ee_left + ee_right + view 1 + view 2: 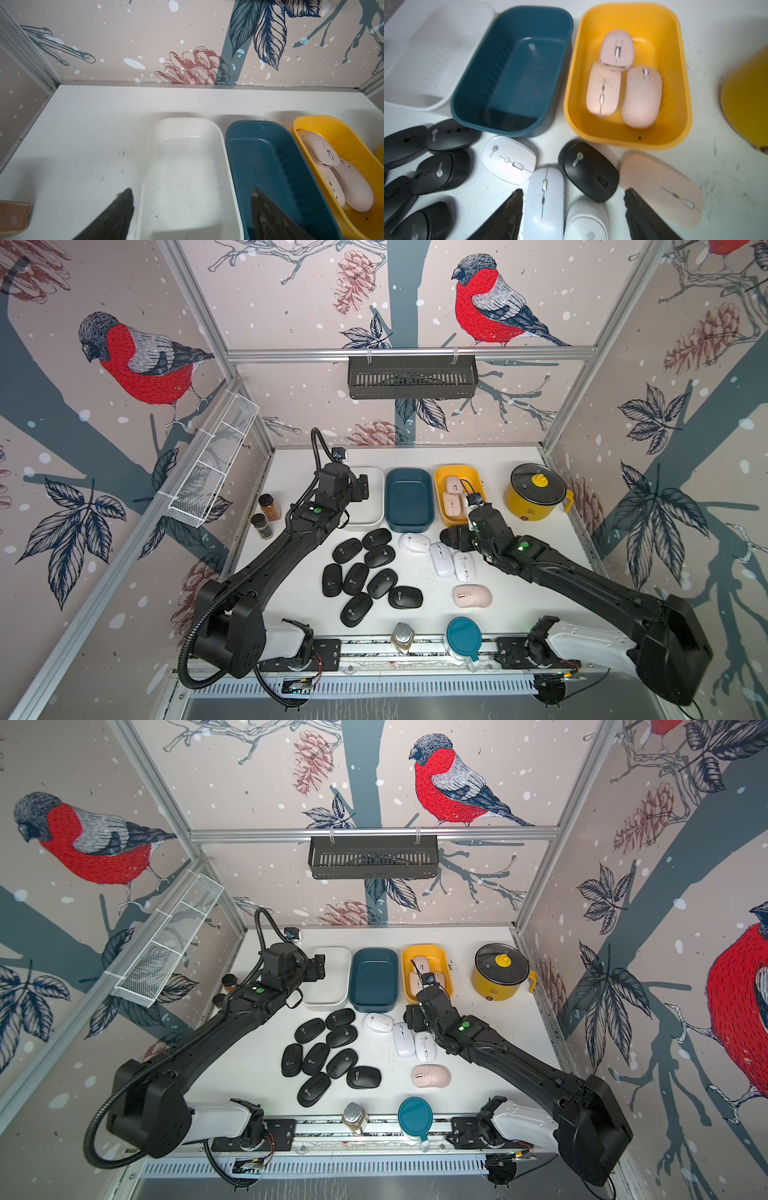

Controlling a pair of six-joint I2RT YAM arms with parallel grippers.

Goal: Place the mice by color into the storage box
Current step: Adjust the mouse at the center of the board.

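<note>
Bright, even light covers the desk (519, 614), soft shadows lie just behind the yellow box (357, 149), and the right wrist view around it is blurred.

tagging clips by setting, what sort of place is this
Probably a robot lab test cell, not a home: an aluminium frame with bird-print wall panels boxes in a white tabletop, and the left arm and right arm are mounted on a front rail.

2 top views overhead; 2 wrist views close (sharing yellow bin (629, 135)).
</note>
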